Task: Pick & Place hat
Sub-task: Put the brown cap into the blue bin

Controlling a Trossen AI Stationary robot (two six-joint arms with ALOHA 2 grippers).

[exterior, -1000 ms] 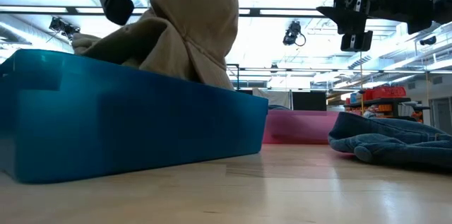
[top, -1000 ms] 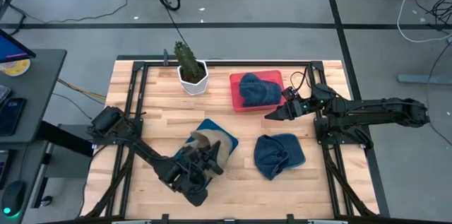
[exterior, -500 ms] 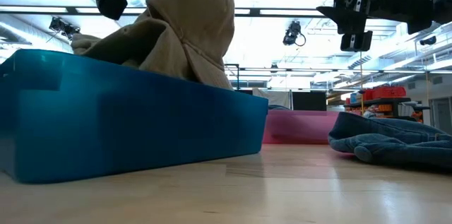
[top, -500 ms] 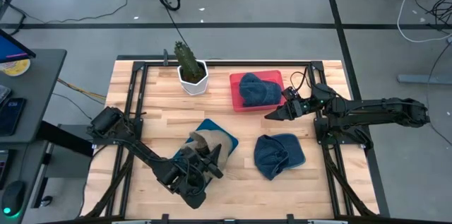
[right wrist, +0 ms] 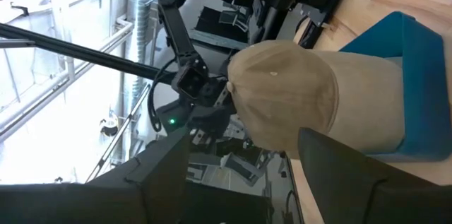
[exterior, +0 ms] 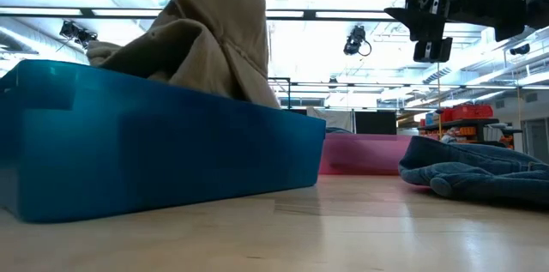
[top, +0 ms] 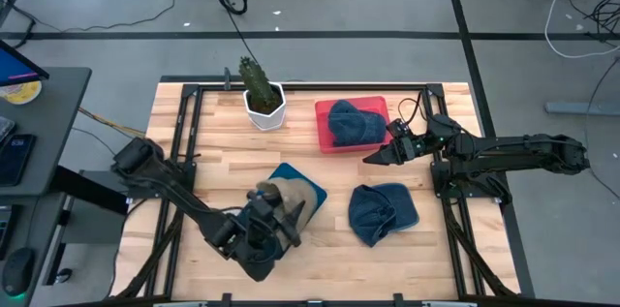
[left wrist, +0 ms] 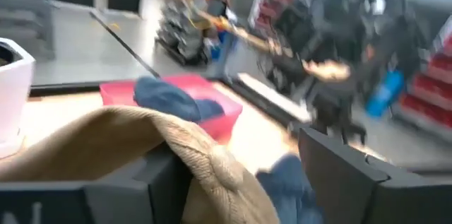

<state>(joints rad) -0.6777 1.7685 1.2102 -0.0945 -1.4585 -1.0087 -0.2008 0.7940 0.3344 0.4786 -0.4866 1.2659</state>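
A tan hat sits in the blue tray at the table's near middle. In the low view the hat's cloth stands up above the tray wall. My left gripper is open at the hat's near left side, with the hat's raised part between its fingers in the left wrist view. My right gripper hangs open above the table beside the red tray, with nothing between its fingers. My left gripper's fingers stand apart on either side of the tan hat's raised edge. The cloth lies against one finger and is clear of the other. The fingers come level from the table's near left. The hat rests in the blue tray.
A dark blue hat lies in the red tray. Another dark blue hat lies on the table at the near right. A cactus in a white pot stands at the far middle. Black frame rails run along the table's left and right sides.
My left gripper has opened and let go of the tan hat, staying over it. The hat has stayed in the blue tray with its raised part still standing.
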